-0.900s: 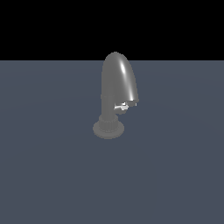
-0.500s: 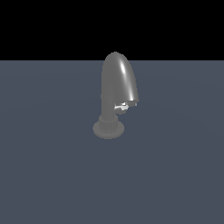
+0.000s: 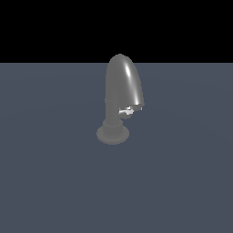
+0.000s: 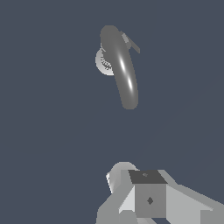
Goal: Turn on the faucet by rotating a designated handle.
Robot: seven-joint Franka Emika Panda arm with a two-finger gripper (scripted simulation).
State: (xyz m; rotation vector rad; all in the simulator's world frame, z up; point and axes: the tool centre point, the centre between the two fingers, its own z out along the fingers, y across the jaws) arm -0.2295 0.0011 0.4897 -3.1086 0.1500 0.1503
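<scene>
Alone on the flat slate-blue floor (image 3: 54, 182) stood the dull grey arched metal faucet (image 3: 122, 86), its tiny silvery cross-shaped handle (image 3: 129, 110) untouched. The pale grey gripper (image 4: 146, 197) hung well apart; whether its jaws were wide or closed could not be told.

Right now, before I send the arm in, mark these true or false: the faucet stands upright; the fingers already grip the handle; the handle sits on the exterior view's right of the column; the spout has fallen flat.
1. The faucet stands upright on its round base. True.
2. The fingers already grip the handle. False: nothing touches it, and no arm shows in the exterior view.
3. The handle sticks out on the exterior view's right of the column. True.
4. The spout has fallen flat. False: it arches up over the handle.
</scene>
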